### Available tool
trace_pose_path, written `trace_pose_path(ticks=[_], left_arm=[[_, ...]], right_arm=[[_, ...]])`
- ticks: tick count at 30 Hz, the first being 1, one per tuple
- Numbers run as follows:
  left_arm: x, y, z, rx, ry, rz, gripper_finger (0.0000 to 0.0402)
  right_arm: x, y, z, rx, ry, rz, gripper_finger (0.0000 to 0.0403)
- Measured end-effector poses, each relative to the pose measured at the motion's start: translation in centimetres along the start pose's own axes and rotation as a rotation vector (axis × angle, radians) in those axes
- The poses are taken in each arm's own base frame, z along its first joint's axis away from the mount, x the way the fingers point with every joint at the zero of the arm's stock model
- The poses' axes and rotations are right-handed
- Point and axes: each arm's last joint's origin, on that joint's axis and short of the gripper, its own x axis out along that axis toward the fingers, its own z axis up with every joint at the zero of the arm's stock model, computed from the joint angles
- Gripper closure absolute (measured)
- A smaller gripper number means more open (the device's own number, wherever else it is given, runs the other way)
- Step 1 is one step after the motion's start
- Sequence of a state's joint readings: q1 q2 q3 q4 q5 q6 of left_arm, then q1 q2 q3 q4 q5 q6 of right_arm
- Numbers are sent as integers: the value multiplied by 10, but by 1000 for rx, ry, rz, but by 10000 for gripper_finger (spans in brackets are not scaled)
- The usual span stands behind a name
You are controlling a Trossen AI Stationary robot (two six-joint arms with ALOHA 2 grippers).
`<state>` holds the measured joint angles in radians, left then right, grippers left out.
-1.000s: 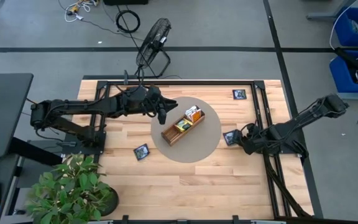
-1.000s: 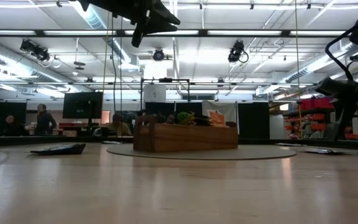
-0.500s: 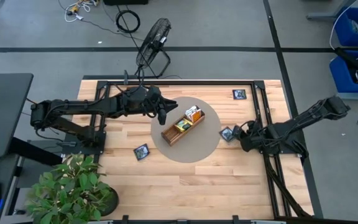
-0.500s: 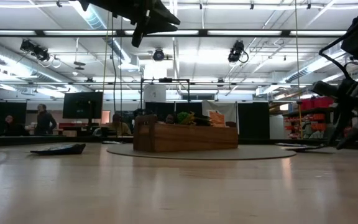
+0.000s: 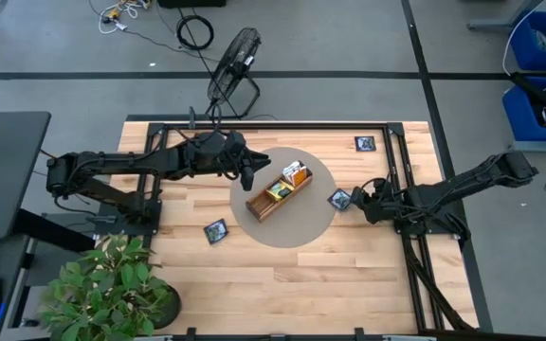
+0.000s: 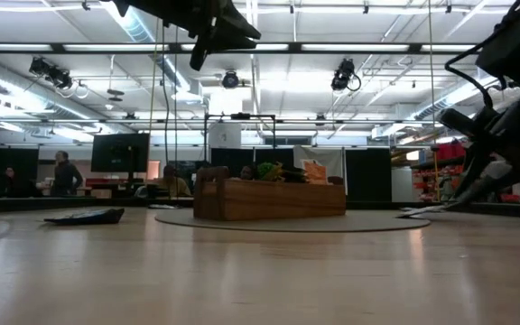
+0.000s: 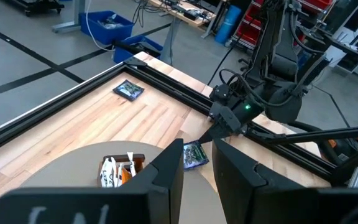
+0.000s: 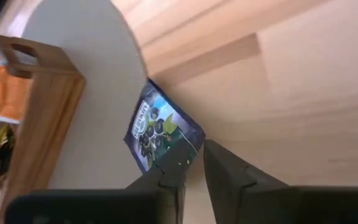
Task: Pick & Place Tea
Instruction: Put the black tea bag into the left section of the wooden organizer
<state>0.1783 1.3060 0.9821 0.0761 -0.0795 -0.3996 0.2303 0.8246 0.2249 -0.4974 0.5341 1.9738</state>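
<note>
A brown wooden tray (image 5: 280,190) stands on a round grey mat (image 5: 301,223) and holds orange-and-white (image 5: 297,173) and yellow-green (image 5: 277,192) tea packets. My right gripper (image 5: 356,200) reaches in from the table's right, shut on a dark navy tea packet (image 5: 339,200) at the mat's right edge. Above the mat's far-left part hovers my left gripper (image 5: 250,176), its fingers (image 7: 166,177) slightly apart with nothing between them. Two more navy packets lie flat on the wood, one far right (image 5: 365,144) and one near left (image 5: 216,231). My right gripper pinches the navy packet by its corner (image 8: 188,151) between its two fingers. The fingers slant down from the table's right side. The packet is tilted, with the held end raised and the other end (image 6: 415,213) low at the mat's edge.
A black metal frame (image 5: 254,124) runs along the table's far and side edges. A potted plant (image 5: 112,289) stands at the near left corner, and a fan (image 5: 233,57) sits on the floor behind the table. Bare wood stretches along the near side (image 5: 292,284).
My right gripper has swung toward the mat and a little toward the far edge, rising slightly. The navy packet has come with it from the bare wood to the mat's right edge, with its held end lifted.
</note>
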Motion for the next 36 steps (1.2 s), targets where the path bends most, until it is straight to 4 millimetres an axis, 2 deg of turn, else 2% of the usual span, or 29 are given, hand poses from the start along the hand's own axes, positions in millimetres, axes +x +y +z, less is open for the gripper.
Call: trace_pose_path(ticks=[6,10,16,24,27,31,36], left_arm=[[0,0,0,0,0,0,312],[0,0,0,-1,0,0,312],[0,0,0,-3,1,0,312],[0,0,0,-7,1,0,312],[0,0,0,-8,1,0,312],[0,-1,0,-7,2,-1,312],[0,-1,0,-6,3,-1,312]], right_arm=[[7,4,0,8,8,60,324],[17,0,-1,45,44,148,323],[22,-9,0,51,36,145,324],[22,-5,-1,42,94,162,383],[22,-5,-2,43,111,161,385],[22,-4,-2,59,129,167,348],[22,-4,-3,56,166,161,252]])
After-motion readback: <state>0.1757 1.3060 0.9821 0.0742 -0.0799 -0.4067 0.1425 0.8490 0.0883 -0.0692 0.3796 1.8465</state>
